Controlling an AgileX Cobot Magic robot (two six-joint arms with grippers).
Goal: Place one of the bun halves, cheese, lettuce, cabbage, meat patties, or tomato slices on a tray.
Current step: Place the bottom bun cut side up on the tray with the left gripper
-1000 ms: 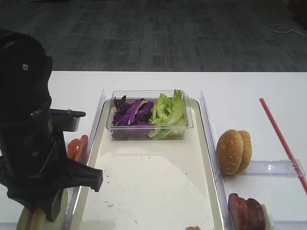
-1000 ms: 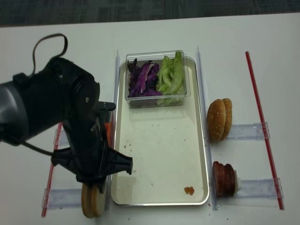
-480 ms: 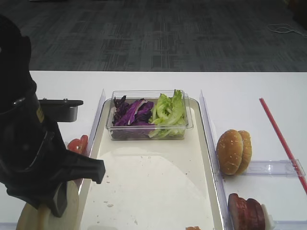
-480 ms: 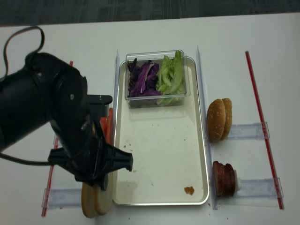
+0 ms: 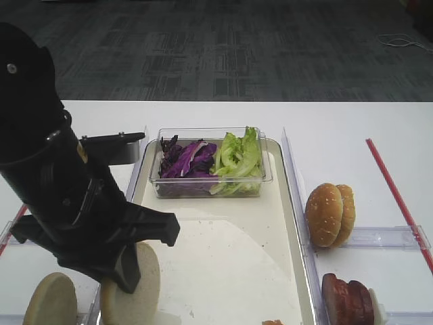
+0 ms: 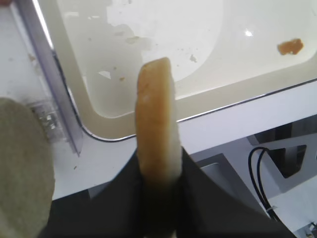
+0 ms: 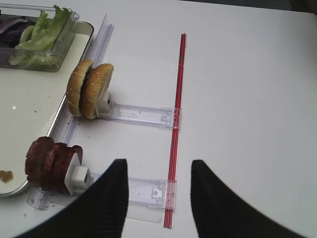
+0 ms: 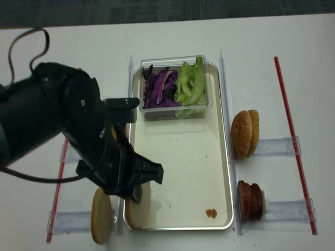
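The left gripper [image 6: 157, 171] is clenched on a flat bun half [image 6: 156, 119], held on edge between its jaws over the tray's [image 6: 198, 101] near left corner. A second bun half [image 8: 101, 215] stands just left of the jaws, outside the tray. The right gripper [image 7: 157, 191] hangs with its jaws parted and holding nothing, the meat patties [image 7: 49, 158] off to their left.

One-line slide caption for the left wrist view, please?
Left end effector grips a bun half on edge above the tray corner.

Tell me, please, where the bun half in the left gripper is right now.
In the realsense high view the bun half is held on edge by the left gripper over the tray's near left corner, just right of the other pale half in its rack.
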